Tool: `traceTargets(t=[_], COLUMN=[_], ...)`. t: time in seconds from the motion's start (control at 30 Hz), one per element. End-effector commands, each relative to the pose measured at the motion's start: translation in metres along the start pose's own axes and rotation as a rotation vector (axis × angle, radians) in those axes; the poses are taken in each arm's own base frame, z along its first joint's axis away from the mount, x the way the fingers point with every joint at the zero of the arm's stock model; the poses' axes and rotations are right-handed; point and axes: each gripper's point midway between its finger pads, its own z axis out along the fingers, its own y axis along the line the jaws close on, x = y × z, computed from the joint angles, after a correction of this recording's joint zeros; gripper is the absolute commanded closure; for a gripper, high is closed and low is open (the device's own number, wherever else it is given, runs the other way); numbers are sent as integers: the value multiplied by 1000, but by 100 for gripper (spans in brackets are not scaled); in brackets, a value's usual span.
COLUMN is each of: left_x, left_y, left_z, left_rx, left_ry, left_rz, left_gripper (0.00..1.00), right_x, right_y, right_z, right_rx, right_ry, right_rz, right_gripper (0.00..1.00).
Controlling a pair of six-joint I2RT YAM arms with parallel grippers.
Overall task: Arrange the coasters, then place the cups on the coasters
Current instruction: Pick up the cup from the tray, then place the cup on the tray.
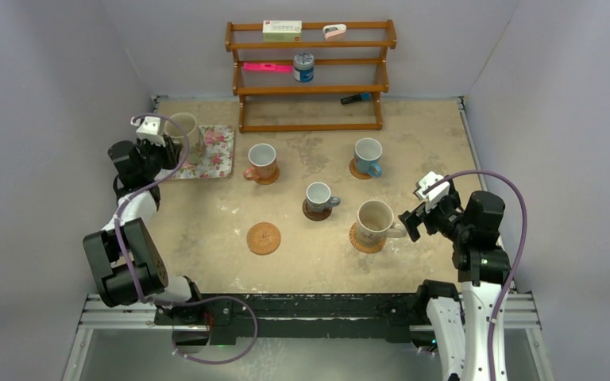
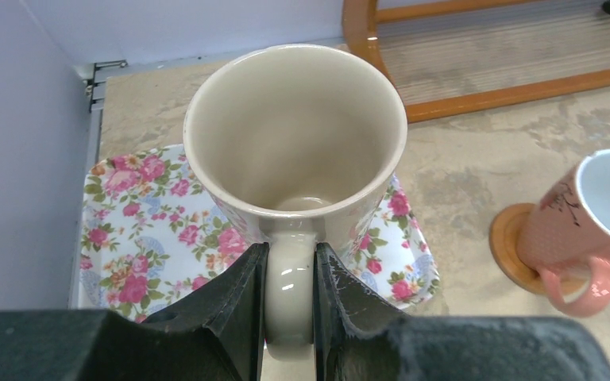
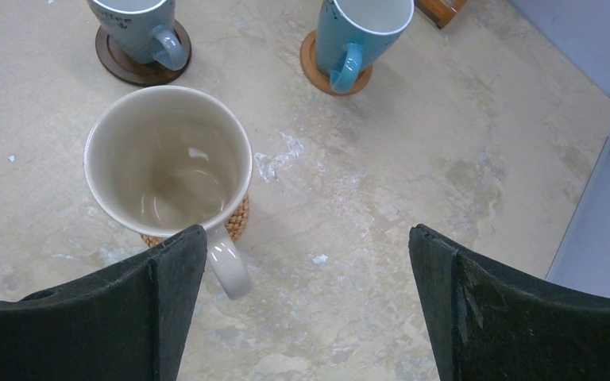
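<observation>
cream cup | handle pinched by left claw | at floral tray

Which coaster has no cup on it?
The woven tan coaster lying bare, to the left of the front cream cup. Each of the other four coasters has a cup standing on it.

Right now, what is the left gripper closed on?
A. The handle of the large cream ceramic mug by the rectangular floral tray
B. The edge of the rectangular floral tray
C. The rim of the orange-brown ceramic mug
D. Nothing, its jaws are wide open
A: in the left wrist view the left gripper pinches the handle of the large cream ceramic mug, with the rectangular floral tray showing beneath it.
</observation>
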Motion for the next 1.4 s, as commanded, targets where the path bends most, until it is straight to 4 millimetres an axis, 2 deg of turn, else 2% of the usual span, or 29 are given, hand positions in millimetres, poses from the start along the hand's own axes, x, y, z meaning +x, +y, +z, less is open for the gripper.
traceTargets(t=[0.0, 0.2, 0.3, 0.53, 0.93, 1.07, 1.1, 1.17, 1.27, 1.37], left_x=[-68, -59, -51, -22, -4, 6, 5, 11, 15, 14], left_y=[-21, -50, -57, -51, -38, -37, -37, -36, -36, -34], left_z=[-18, -30, -31, -14, 10, 16, 19, 24, 27, 26], left_rx=[94, 232, 271, 294, 293, 325, 346, 386, 417, 419], left_ry=[-222, -217, -212, -174, -173, -117, -105, -47, -2, 8], left_rz=[203, 243, 251, 237, 229, 215, 215, 199, 194, 212], left_gripper=[100, 100, 100, 100, 100, 100, 99, 81, 73, 59], right_x=[0, 1, 0, 1, 2, 2, 2, 2, 2, 1], right_y=[4, 5, 5, 5, 6, 6, 6, 6, 6, 6], right_z=[1, 1, 1, 1, 2, 2, 2, 2, 2, 1], right_rx=[-23, -25, -25, -27, -32, -33, -34, -33, -35, -34], right_ry=[-7, -5, -8, -7, -4, -4, -4, -4, -5, -8], right_rz=[-5, -4, -7, -6, -3, -4, -6, -6, -7, -10], right_gripper=[1, 1, 1, 1, 1, 1, 1, 1, 1, 1])
